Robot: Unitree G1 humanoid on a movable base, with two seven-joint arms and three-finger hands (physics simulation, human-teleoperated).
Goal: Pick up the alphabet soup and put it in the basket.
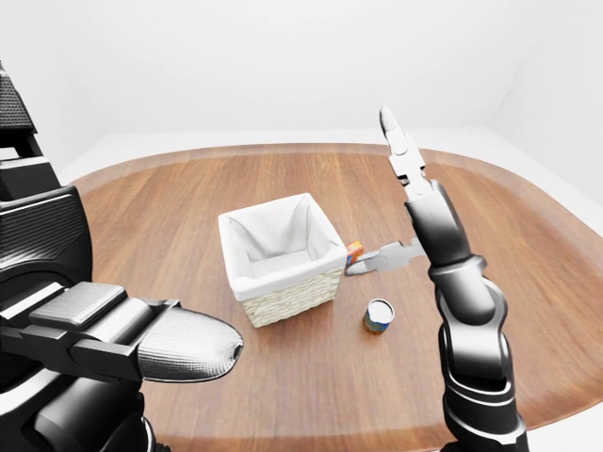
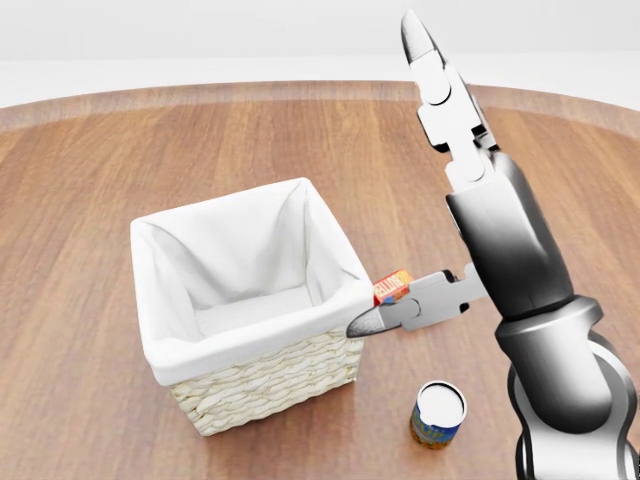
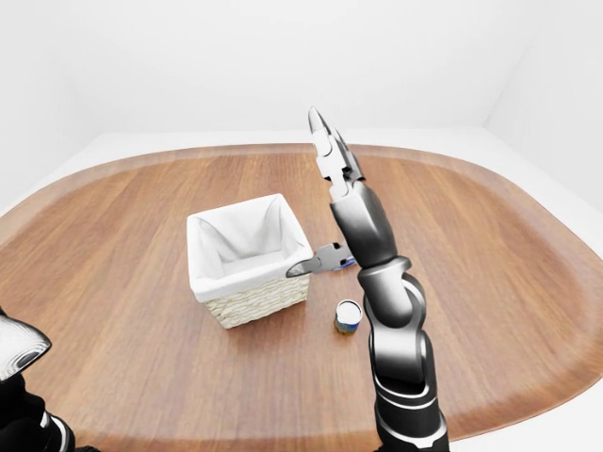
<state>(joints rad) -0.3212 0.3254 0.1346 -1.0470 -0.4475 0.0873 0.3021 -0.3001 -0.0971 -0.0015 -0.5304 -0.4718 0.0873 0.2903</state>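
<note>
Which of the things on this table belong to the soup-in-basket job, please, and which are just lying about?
Belong to the job:
- alphabet soup can, upright, to the right of the basket
- white-lined wicker basket
- right hand, open, raised above the can

Just lying about:
- small orange box, beside the basket, partly hidden

small box (image 2: 392, 286): mostly hidden behind right hand (image 2: 420, 190) | label unreadable

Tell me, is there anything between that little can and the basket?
Only bare wood. In the head view the alphabet soup stands apart from the basket, with empty table between them. The right hand hangs open above, holding nothing.
</note>
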